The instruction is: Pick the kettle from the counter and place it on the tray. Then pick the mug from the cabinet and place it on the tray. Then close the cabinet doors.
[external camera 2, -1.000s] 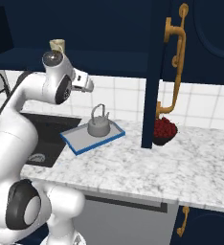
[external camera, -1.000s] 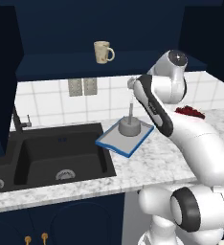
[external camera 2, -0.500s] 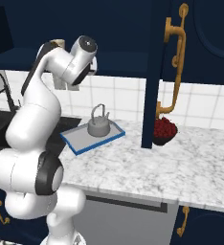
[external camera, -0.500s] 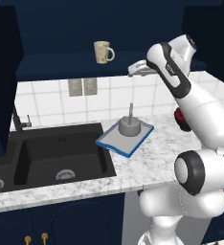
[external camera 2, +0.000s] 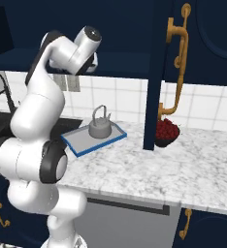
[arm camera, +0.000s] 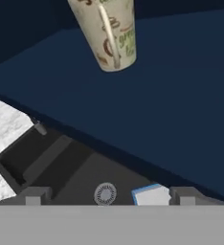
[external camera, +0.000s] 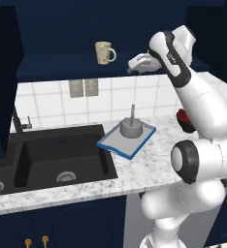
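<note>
Hand view: the two-finger gripper (arm camera: 104,195) is seen at the bottom of the frame with its jaws spread wide and nothing between them; the small cream ceramic mug (arm camera: 106,31) with a loop handle is found at the upper centre, standing on the navy shelf of the dark blue wall cabinet (arm camera: 181,95), well apart from the fingertips; in the left base view the gripper (external camera: 137,62) is held right of the mug (external camera: 104,52) at shelf height; the squat grey metal kettle (external camera: 131,127) is already set on the blue-rimmed flat tray (external camera: 113,144) at centre frame; the mug is judged light, stiff, breakable and rather slippery; its wall is best pinched across the body, clear of the handle.
</note>
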